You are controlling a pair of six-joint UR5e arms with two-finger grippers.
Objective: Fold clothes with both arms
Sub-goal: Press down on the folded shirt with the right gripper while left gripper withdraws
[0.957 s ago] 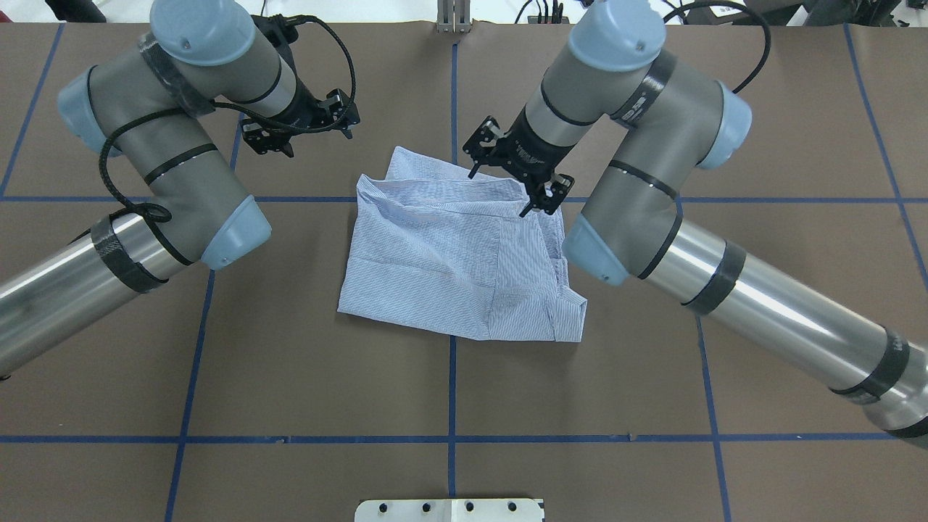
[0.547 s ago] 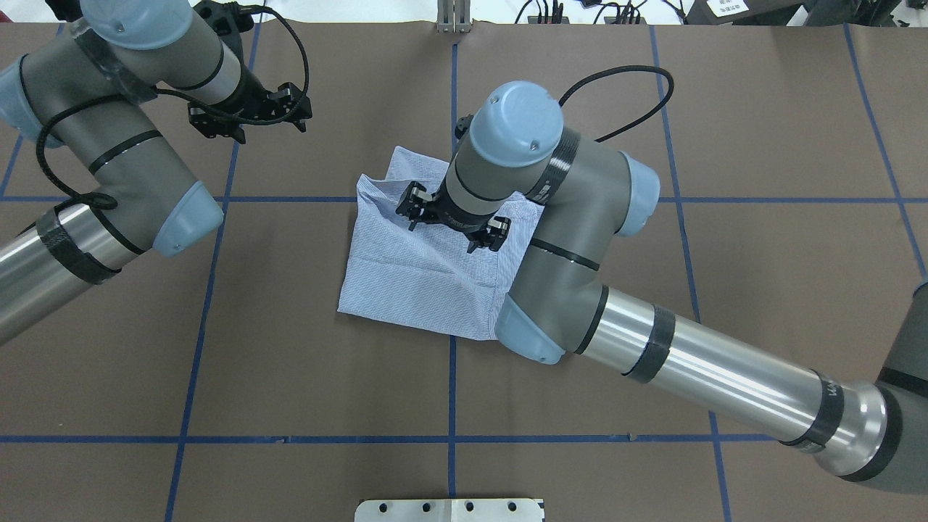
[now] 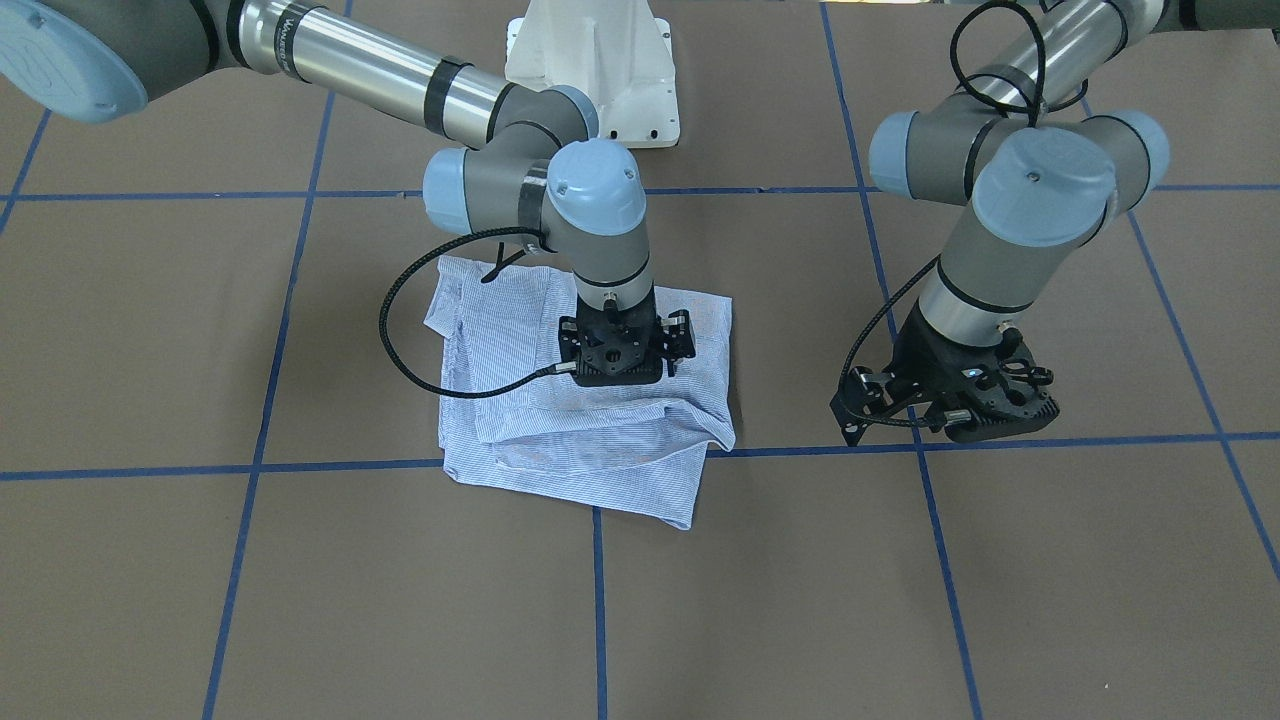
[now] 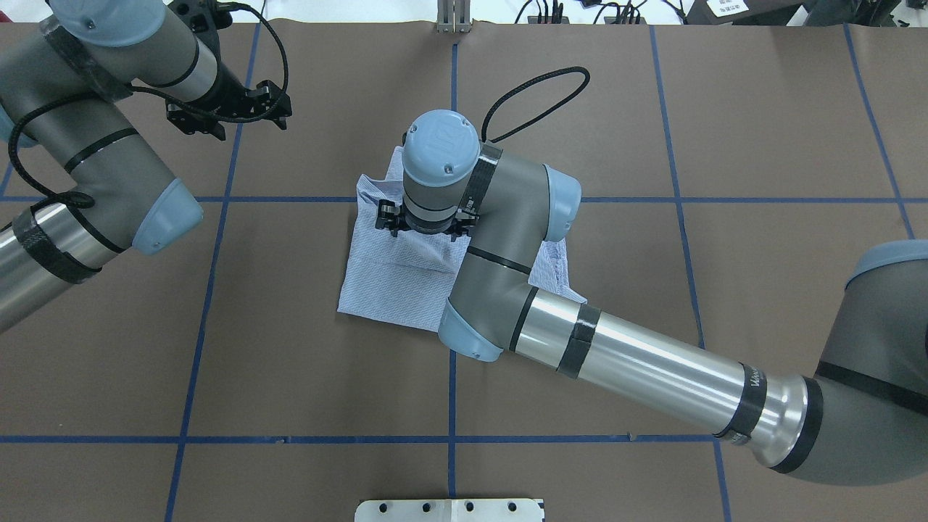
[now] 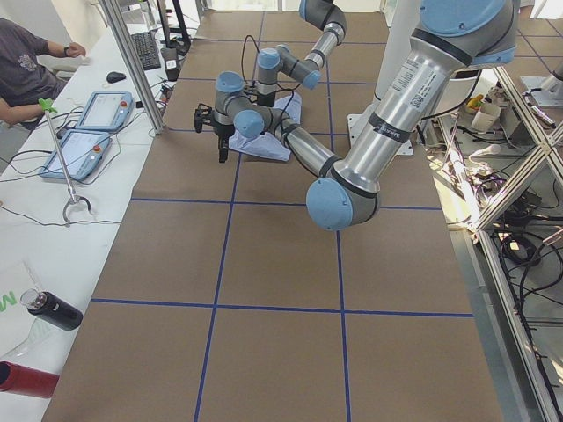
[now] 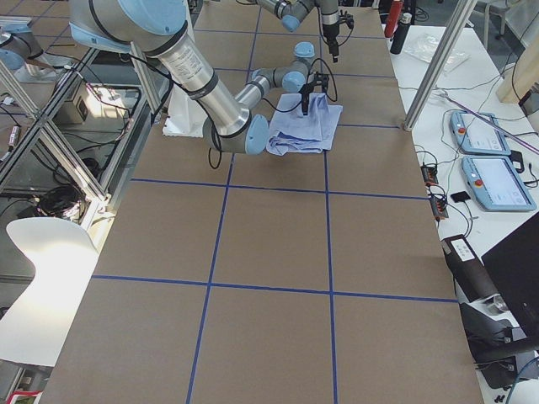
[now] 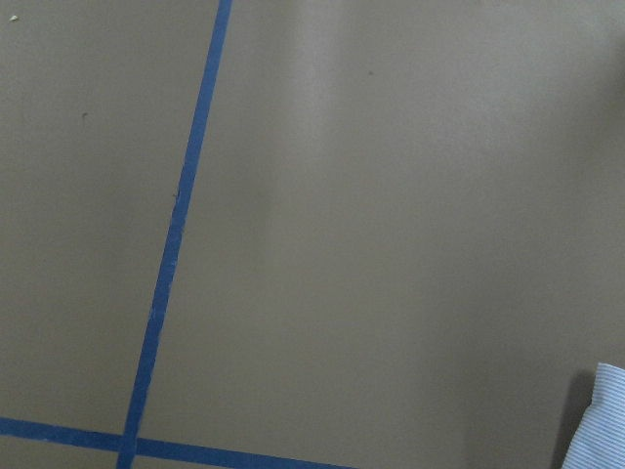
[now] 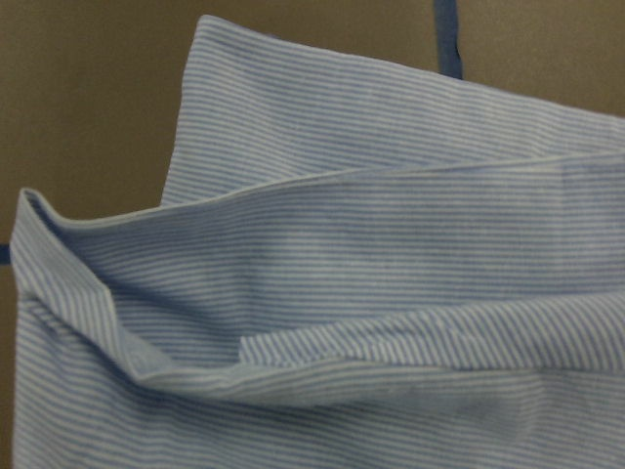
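On the right gripper (image 4: 424, 223) the fingertips are hidden under the wrist — jaws unreadable. The right arm (image 4: 507, 290) covers the shirt (image 4: 384, 272) from its middle toward 5 o'clock.

The right arm (image 4: 638, 370) reaches in from the right to the middle of the surface, its wrist pointing straight down. The right gripper (image 3: 622, 372) sits low, its jaws hidden. The left arm (image 4: 94, 181) is bent at the far left. The left gripper (image 3: 945, 420) hangs over the surface with its jaws spread.
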